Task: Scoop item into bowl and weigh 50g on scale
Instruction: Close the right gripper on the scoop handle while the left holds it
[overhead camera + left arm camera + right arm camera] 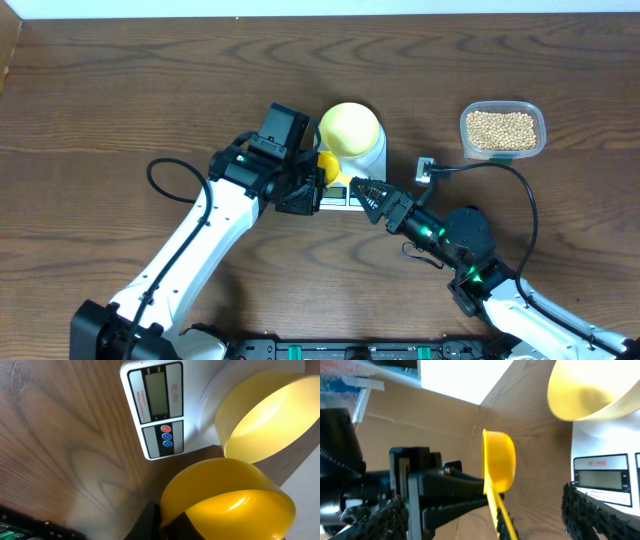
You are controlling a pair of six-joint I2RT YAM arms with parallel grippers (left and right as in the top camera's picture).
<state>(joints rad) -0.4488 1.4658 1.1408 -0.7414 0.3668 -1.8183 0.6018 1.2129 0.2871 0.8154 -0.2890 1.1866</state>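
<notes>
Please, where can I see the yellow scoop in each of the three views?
Overhead: the scoop is at the centre, just in front of the bowl.
Left wrist: bottom right, large and close.
Right wrist: at the centre, seen from the side.
Shared landmark: the scale, whose display panel shows in all three.

Wooden table (100, 100) carries scale (156, 410) and bean tub (502, 155).

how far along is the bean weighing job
So far: the bowl sits empty on the scale. In hand: the left gripper holds the yellow scoop, also empty, beside the bowl; the right gripper hovers open at the scale's front. Left: all scooping of beans from the tub, and reaching 50g.
</notes>
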